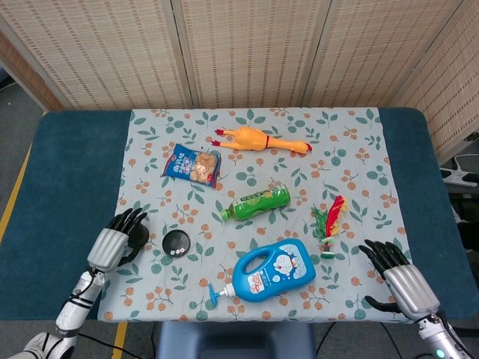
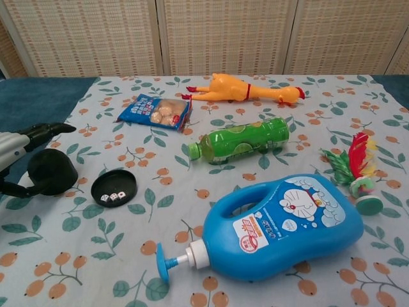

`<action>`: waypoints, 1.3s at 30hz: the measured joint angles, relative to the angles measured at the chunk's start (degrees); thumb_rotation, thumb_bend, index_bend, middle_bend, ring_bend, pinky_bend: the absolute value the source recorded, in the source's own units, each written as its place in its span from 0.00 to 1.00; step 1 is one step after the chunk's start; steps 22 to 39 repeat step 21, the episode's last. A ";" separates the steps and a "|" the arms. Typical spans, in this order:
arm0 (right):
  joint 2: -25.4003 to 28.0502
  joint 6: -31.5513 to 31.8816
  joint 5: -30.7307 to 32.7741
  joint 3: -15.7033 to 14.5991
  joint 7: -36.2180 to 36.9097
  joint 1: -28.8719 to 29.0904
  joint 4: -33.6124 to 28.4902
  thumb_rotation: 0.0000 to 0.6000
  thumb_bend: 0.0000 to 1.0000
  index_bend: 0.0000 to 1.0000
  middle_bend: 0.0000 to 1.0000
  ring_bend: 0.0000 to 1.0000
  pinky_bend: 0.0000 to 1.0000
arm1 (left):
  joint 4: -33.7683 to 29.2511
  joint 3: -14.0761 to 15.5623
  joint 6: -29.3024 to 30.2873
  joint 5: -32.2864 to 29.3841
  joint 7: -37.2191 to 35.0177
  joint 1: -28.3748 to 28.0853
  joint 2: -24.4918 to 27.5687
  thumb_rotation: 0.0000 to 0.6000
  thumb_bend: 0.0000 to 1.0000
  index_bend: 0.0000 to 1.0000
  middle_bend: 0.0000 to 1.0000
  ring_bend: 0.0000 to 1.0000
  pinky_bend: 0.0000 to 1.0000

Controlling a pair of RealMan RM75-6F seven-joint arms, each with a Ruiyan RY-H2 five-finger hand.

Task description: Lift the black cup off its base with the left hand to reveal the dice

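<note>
The black cup [image 2: 50, 171] stands on the cloth at the left, a short way from its round black base [image 2: 114, 187]. The base lies uncovered with small white dice [image 2: 113, 196] showing on it. My left hand [image 1: 112, 243] sits just left of the cup [image 1: 139, 237] with its fingers [image 2: 45, 130] spread out past it, no longer wrapped around it. In the head view the base [image 1: 176, 243] lies right of the cup. My right hand [image 1: 400, 278] hovers near the table's front right corner, fingers apart and empty.
A blue detergent bottle [image 2: 287, 224] lies in front of the middle, with a green bottle [image 2: 243, 139] behind it. A rubber chicken [image 2: 246, 88] and a snack packet [image 2: 155, 110] lie further back. A feathered shuttlecock [image 2: 354, 166] lies at the right.
</note>
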 measured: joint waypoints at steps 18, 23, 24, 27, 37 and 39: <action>-1.40 4.99 6.24 3.38 -7.70 -2.78 -0.30 0.91 0.11 0.00 0.00 0.00 0.00 | -25.50 2.83 24.24 0.03 17.36 17.28 17.51 1.00 0.42 0.00 0.00 0.00 0.06; -1.93 5.50 7.02 3.97 -8.13 -3.27 -0.58 0.91 0.11 0.00 0.00 0.00 0.00 | -32.25 3.16 24.28 -1.50 25.10 18.95 20.24 1.00 0.42 0.00 0.00 0.00 0.06; -1.93 5.50 7.02 3.97 -8.13 -3.27 -0.58 0.91 0.11 0.00 0.00 0.00 0.00 | -32.25 3.16 24.28 -1.50 25.10 18.95 20.24 1.00 0.42 0.00 0.00 0.00 0.06; -1.93 5.50 7.02 3.97 -8.13 -3.27 -0.58 0.91 0.11 0.00 0.00 0.00 0.00 | -32.25 3.16 24.28 -1.50 25.10 18.95 20.24 1.00 0.42 0.00 0.00 0.00 0.06; -1.93 5.50 7.02 3.97 -8.13 -3.27 -0.58 0.91 0.11 0.00 0.00 0.00 0.00 | -32.25 3.16 24.28 -1.50 25.10 18.95 20.24 1.00 0.42 0.00 0.00 0.00 0.06; -1.93 5.50 7.02 3.97 -8.13 -3.27 -0.58 0.91 0.11 0.00 0.00 0.00 0.00 | -32.25 3.16 24.28 -1.50 25.10 18.95 20.24 1.00 0.42 0.00 0.00 0.00 0.06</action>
